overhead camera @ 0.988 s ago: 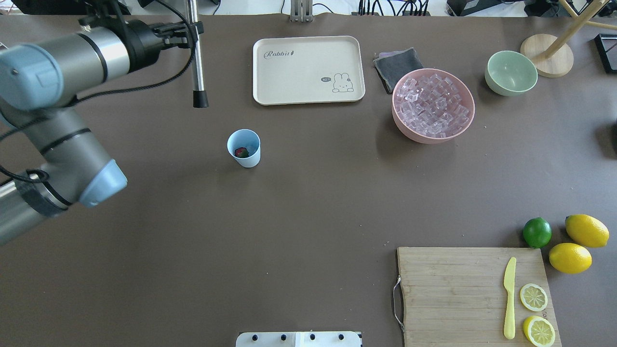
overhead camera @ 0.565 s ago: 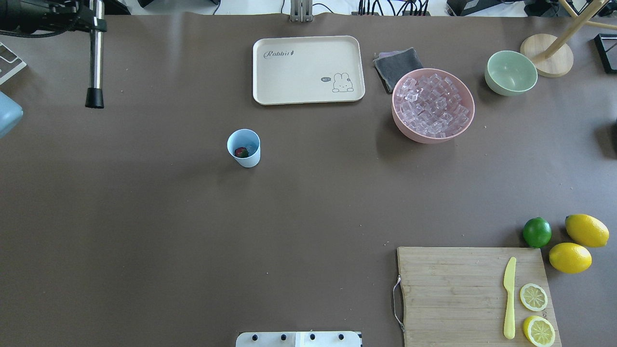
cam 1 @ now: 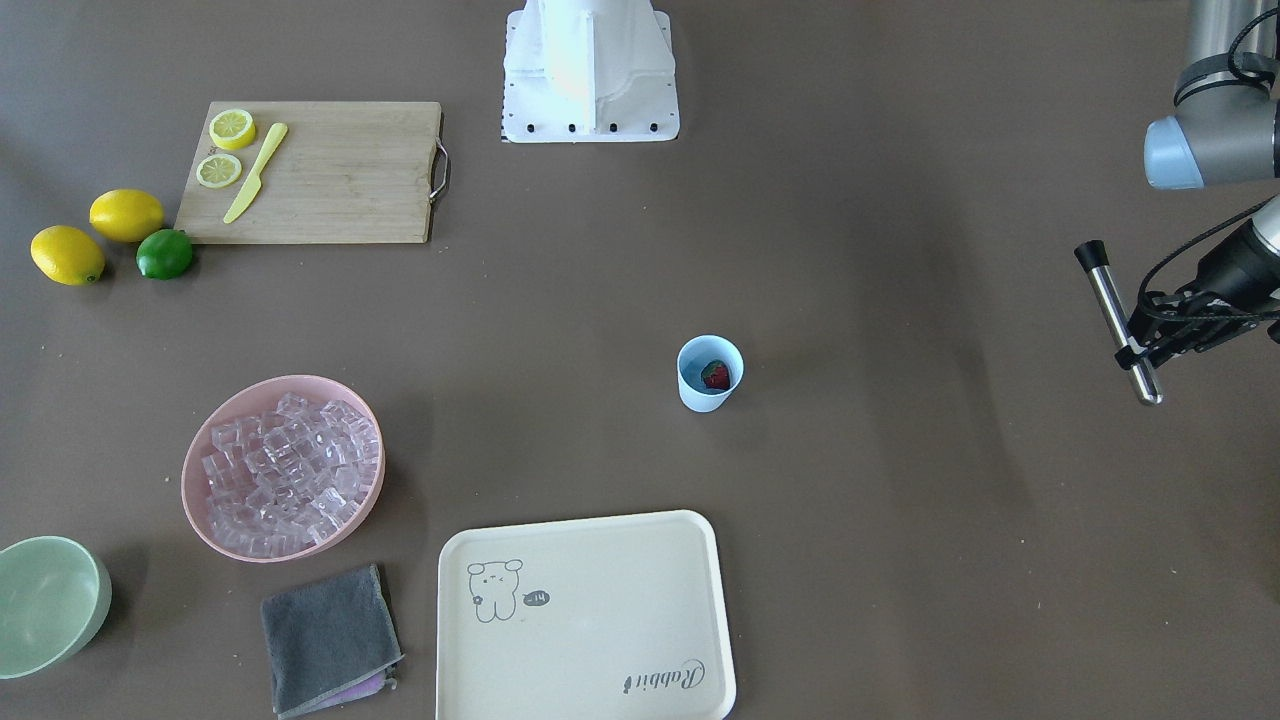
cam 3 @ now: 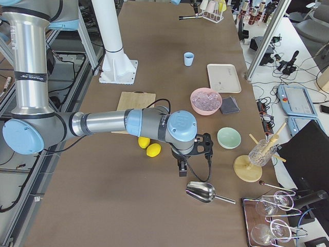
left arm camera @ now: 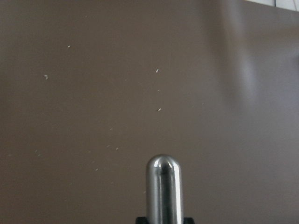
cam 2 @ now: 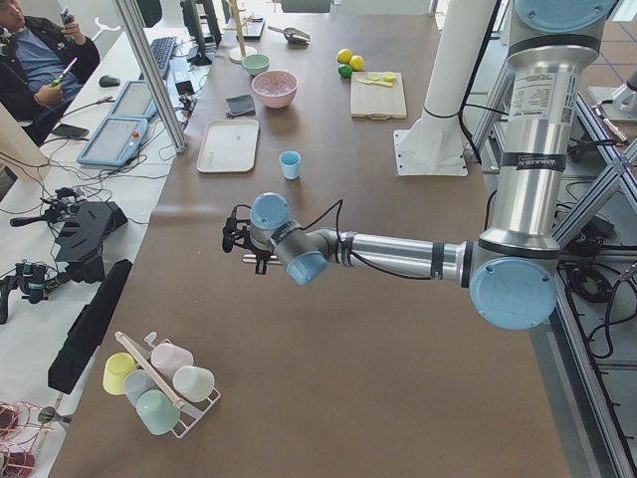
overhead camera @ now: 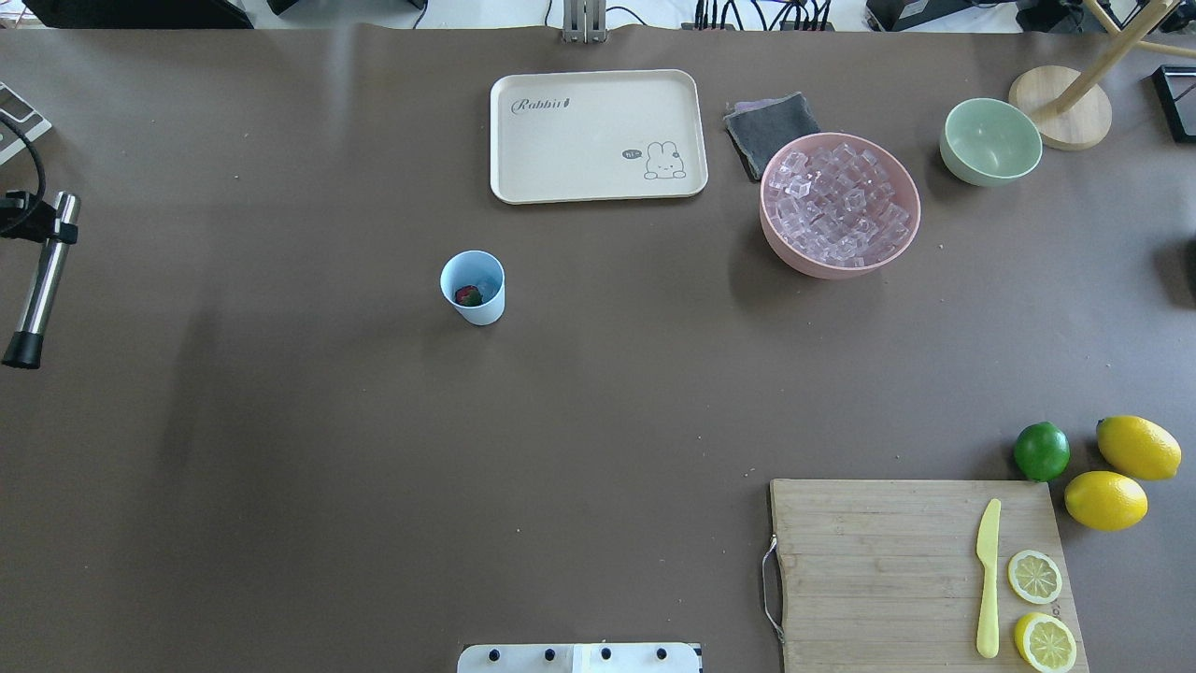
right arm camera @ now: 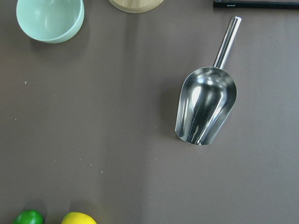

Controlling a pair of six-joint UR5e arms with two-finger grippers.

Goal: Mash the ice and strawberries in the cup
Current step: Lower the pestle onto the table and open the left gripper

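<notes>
The light blue cup [overhead camera: 485, 302] stands upright left of the table's middle, but slightly right of it in the front-facing view [cam 1: 697, 395]. The red strawberry [overhead camera: 467, 295] lies inside it [cam 1: 716, 375]. The ice [overhead camera: 838, 204] fills the pink bowl [overhead camera: 780, 250] at the back right. My left gripper [overhead camera: 21, 224] is at the table's far left edge, far from the cup. It is shut on a steel muddler [overhead camera: 39, 280] with a black tip, held tilted above the table [cam 1: 1118, 315]. My right gripper [cam 3: 181, 170] shows only in the exterior right view, and it is open.
A cream tray [overhead camera: 598, 136] and grey cloth [overhead camera: 771, 131] lie at the back. A pale green bowl [overhead camera: 990, 142] is at the back right. A cutting board [overhead camera: 888, 570] with yellow knife and lemon slices, a lime [overhead camera: 1041, 451] and two lemons are front right. A metal scoop [right arm camera: 205, 105] lies below the right wrist.
My left arm has swung off to the table's left edge and toward the robot, carrying the muddler, which now tilts. The cup and the strawberry have not moved.
</notes>
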